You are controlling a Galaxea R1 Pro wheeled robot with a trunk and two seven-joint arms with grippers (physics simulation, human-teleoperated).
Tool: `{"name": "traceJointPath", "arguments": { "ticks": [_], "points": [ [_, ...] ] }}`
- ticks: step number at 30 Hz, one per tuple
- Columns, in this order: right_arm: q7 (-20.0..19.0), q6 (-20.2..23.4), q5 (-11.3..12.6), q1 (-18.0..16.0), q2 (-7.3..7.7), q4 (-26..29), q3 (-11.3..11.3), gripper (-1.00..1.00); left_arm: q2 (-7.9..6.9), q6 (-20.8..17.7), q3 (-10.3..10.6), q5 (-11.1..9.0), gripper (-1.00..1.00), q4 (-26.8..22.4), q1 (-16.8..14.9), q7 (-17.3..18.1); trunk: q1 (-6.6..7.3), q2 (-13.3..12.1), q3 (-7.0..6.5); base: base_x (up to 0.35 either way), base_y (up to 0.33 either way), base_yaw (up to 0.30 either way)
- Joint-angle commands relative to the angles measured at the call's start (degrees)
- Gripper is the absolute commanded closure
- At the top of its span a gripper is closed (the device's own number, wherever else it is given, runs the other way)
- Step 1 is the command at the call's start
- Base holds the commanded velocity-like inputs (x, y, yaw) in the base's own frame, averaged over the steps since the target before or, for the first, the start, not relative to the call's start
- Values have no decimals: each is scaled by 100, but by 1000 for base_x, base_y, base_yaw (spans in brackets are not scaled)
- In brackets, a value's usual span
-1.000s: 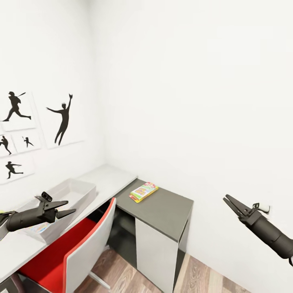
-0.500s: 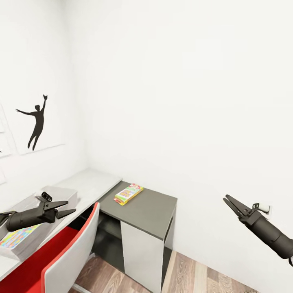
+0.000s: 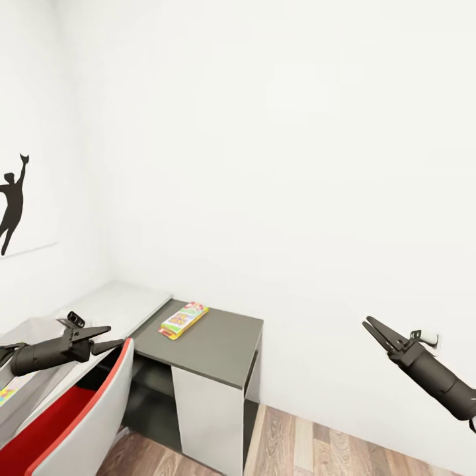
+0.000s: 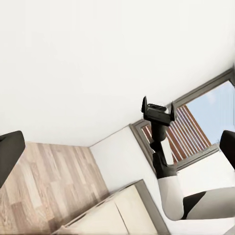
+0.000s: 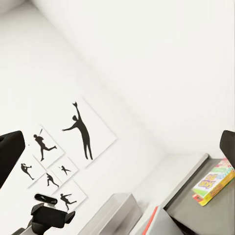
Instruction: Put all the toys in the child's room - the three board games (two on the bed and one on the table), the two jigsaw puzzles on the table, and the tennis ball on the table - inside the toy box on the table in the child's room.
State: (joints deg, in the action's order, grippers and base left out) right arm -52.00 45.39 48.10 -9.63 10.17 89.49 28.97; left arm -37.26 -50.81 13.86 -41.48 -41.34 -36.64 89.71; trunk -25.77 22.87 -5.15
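One board game, a flat box with a yellow, red and green cover, lies on the dark grey end of the table; the right wrist view has the same board game. The light grey toy box stands on the pale part of the table, behind my left arm, with a scrap of colourful print at the picture's edge. My left gripper hangs open and empty over the chair. Far off by the wall, my right gripper is open and empty too. The bed, jigsaw puzzles and tennis ball are out of view.
A red chair with a white back is pushed in at the table's pale section. A black silhouette picture hangs on the side wall. A white fitting sits on my right wrist. Wood-plank floor runs beside the table.
The head view has swung right, so table, toy box and pictures slid toward the left edge. Both arms keep the same place in the picture and stay open.
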Motion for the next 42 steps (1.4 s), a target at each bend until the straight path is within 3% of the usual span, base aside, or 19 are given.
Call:
{"name": "traceJointPath", "arguments": {
  "ticks": [1,12,42],
  "points": [
    [-8,31,14,-4,-2,-2,3,-100,-8,-61,29,-18,-100,3,-5,29,-1,5,-1,-97,64,-278],
    [-6,31,12,-4,0,-2,3,-100,-9,-61,29,-10,-100,3,-3,29,-1,5,-43,-156,125,-278],
    [-4,31,15,-4,13,-2,3,-100,-9,-59,29,-11,-100,3,-4,29,-1,5,-157,-45,40,-278]
  ]
}}
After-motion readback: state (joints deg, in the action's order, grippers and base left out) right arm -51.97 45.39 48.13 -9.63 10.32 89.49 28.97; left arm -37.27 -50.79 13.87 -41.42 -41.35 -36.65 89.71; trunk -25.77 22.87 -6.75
